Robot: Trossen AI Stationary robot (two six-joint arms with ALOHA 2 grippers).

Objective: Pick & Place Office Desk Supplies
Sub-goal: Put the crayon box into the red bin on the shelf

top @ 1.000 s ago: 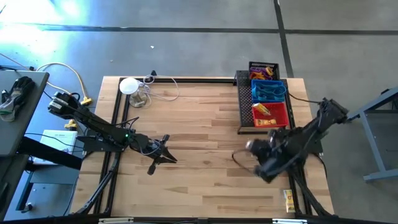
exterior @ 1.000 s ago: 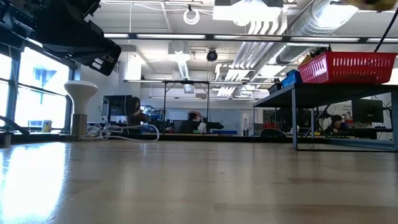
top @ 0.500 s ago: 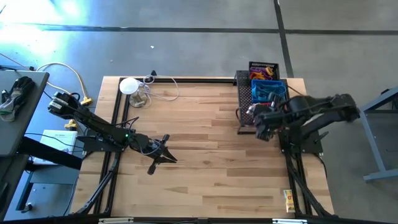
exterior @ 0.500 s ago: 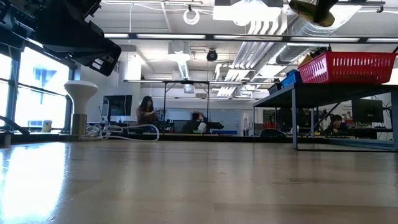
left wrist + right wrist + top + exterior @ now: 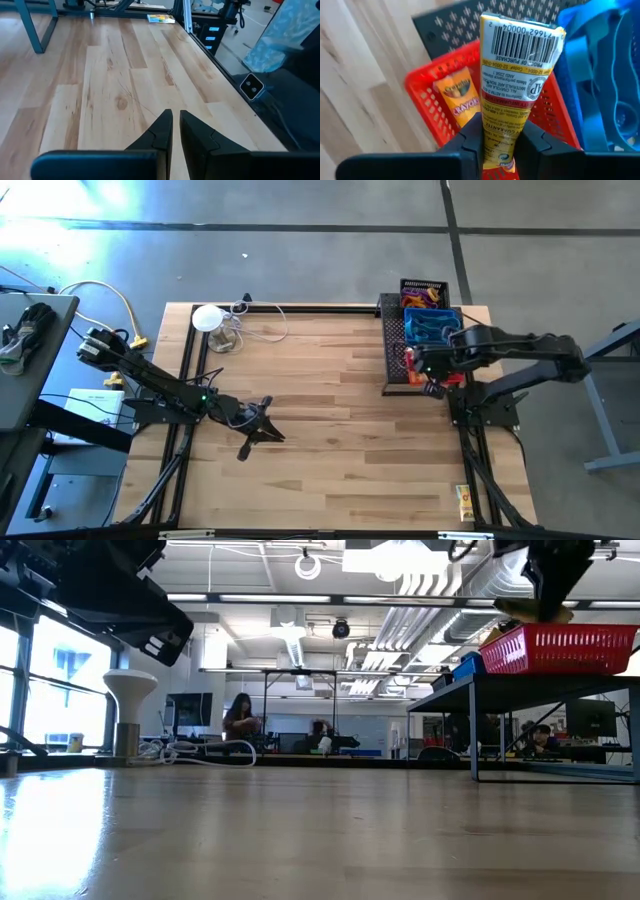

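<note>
Jaws of the right gripper [image 5: 497,142] pinch a yellow crayon pack [image 5: 517,75], glossy and barcoded, above the red mesh basket [image 5: 432,95] holding another crayon box [image 5: 460,97], apparently near its outer rim. Beside it sits a blue basket [image 5: 600,75]. Left gripper [image 5: 175,132], jaws shut and empty, hovers over bare wooden counter [image 5: 320,410].

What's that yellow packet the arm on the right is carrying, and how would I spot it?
Look at the table's far right corner, where a black mesh tray holds small baskets. Above the red basket hangs the right gripper, shut on a crayon packet. Unlike the packet lying in the basket, it shows a barcode.
</note>
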